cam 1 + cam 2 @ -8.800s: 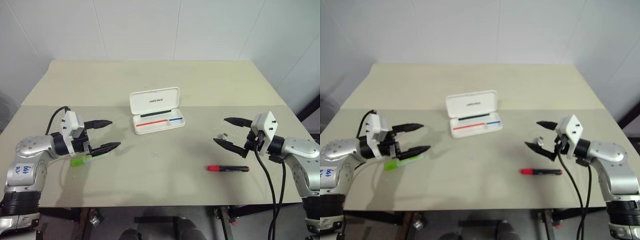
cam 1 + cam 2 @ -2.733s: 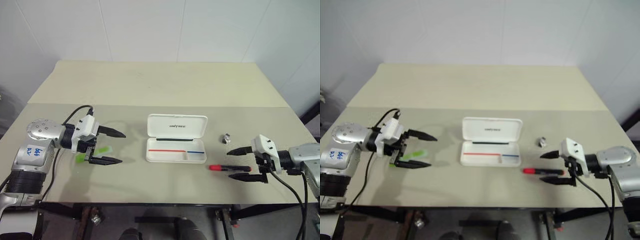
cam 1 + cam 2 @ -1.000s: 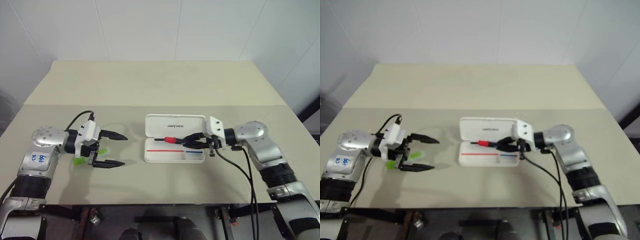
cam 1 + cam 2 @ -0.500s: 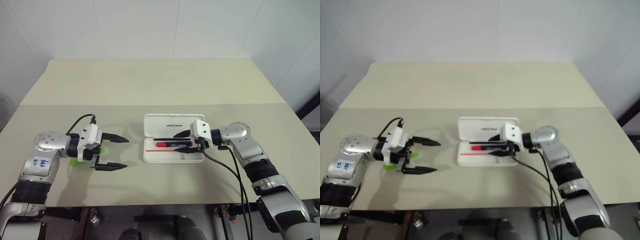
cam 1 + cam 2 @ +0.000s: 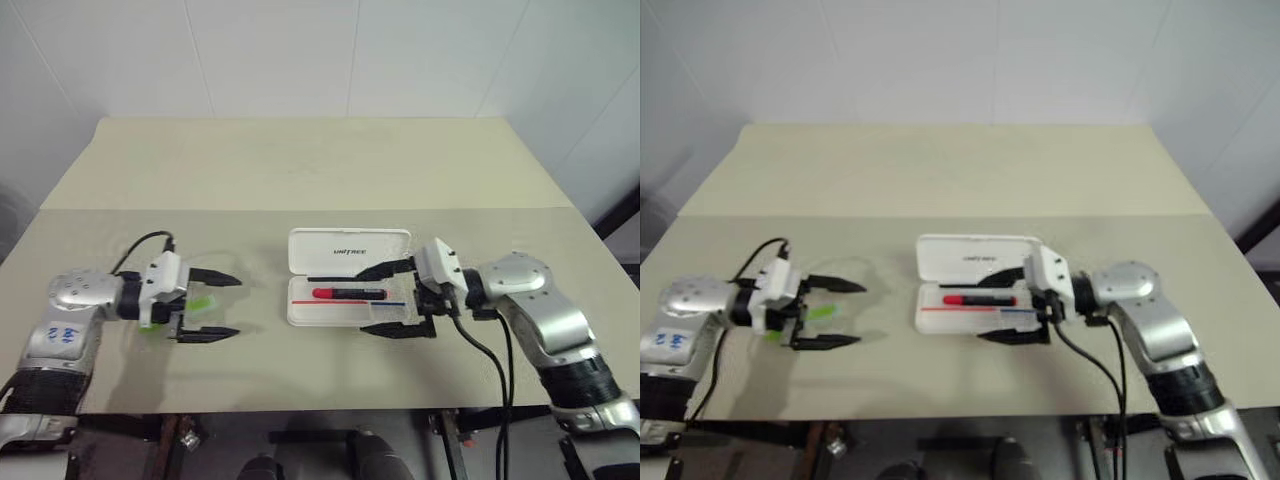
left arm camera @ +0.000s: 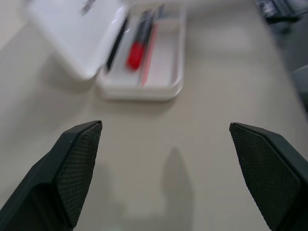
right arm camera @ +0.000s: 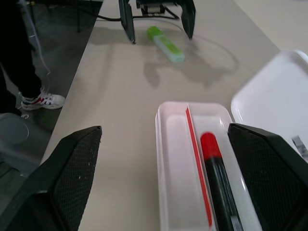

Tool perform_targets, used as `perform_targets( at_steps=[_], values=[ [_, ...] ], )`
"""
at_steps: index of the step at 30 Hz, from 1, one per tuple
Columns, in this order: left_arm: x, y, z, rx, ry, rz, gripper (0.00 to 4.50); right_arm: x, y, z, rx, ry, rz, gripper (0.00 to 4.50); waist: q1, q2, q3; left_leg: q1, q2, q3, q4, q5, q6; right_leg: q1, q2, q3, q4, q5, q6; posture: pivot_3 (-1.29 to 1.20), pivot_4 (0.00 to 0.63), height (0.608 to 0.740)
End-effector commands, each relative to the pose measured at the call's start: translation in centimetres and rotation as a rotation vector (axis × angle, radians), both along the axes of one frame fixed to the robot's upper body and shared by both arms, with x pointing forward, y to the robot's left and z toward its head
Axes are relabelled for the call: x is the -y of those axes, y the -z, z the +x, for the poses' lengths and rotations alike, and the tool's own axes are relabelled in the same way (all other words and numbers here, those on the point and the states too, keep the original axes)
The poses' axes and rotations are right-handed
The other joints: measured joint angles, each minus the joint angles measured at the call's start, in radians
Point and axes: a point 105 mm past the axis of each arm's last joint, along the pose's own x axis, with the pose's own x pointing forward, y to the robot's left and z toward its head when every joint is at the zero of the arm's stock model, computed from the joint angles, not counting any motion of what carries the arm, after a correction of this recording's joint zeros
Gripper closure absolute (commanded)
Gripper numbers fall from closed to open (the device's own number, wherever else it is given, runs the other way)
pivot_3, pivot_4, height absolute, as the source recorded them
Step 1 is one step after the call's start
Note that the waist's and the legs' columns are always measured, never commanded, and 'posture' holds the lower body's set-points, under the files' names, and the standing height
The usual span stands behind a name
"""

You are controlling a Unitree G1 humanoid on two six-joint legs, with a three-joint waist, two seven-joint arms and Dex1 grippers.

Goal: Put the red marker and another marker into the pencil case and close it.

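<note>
Markers first: the red marker (image 5: 349, 293) lies inside the tray of the pencil case (image 5: 348, 283), which sits mid-desk with its lid folded back flat toward the far side; that open lid is, I'd judge, why both arms can approach from the flanks without lifting anything. The pen's long axis runs along the case's length, side to side across the desk (image 5: 300, 170), red cap end toward the robot's left, black barrel toward its right; it rests parallel to the red stripe in the tray. The right end effector (image 5: 395, 298) stands at the case's right end, fingers spread wide and holding nothing, one finger over the tray's edge and the other just off its near side; it looks done with the pen. The green highlighter (image 7: 165, 43) lies on the desk well to the left of the case, angled slightly; the left end effector (image 5: 222, 306) brackets it, fingers fully apart, gripping nothing; by my reading it is poised to close on that second marker; the lid's closing comes after.
</note>
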Motion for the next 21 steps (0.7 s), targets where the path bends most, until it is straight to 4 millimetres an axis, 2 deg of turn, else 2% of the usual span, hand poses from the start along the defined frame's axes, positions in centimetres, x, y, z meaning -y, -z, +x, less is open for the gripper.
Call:
perform_targets(
  at_steps=[1,4,8,16,20,21],
  values=[
    [-4.8,0.2,-0.1,0.009,-0.148,0.054,0.00,1.8,-1.1,-0.4,0.021,0.087,0.024,0.03,-0.001,0.000,0.000,0.000,0.000,0.000,0.000,0.000,0.000,0.000,0.000,0.000,-0.001,0.000,0.000,0.00,0.150,0.740],
    [-7.2,1.1,-0.4,-0.022,-0.201,0.093,0.00,2.5,-1.0,-0.4,0.017,0.137,0.026,0.03,0.000,0.000,0.000,0.001,0.000,0.007,-0.001,0.000,0.000,0.000,0.000,-0.001,-0.001,-0.001,-0.001,0.00,0.150,0.740],
    [-8.4,2.6,-0.1,-0.085,-0.230,0.130,0.00,2.7,-1.1,-0.4,0.021,0.174,0.042,0.03,0.012,0.000,0.000,0.001,0.000,0.007,-0.001,0.000,0.000,0.000,0.001,-0.002,-0.001,-0.001,-0.002,0.00,0.150,0.740],
    [-7.4,4.3,2.2,-0.110,-0.236,0.143,0.00,2.8,-1.2,-1.1,0.025,0.208,0.048,0.03,0.040,0.000,0.000,0.000,-0.001,0.007,0.000,0.000,0.000,0.000,0.000,-0.002,0.001,-0.001,-0.002,0.00,0.150,0.740],
    [-6.8,4.9,2.5,-0.143,-0.217,0.123,0.00,3.2,-1.3,-1.4,0.024,0.231,0.049,0.03,0.045,0.000,0.000,0.000,-0.001,0.007,-0.001,0.000,0.000,0.000,0.000,-0.003,0.001,-0.001,-0.001,0.00,0.150,0.740],
    [-6.7,5.0,2.4,-0.173,-0.211,0.100,0.18,3.2,-1.4,-1.5,0.023,0.235,0.049,0.01,0.045,0.000,0.000,0.000,-0.001,0.006,0.000,0.000,0.000,0.000,0.000,-0.003,0.001,-0.001,-0.001,0.00,0.150,0.740]
  ],
)
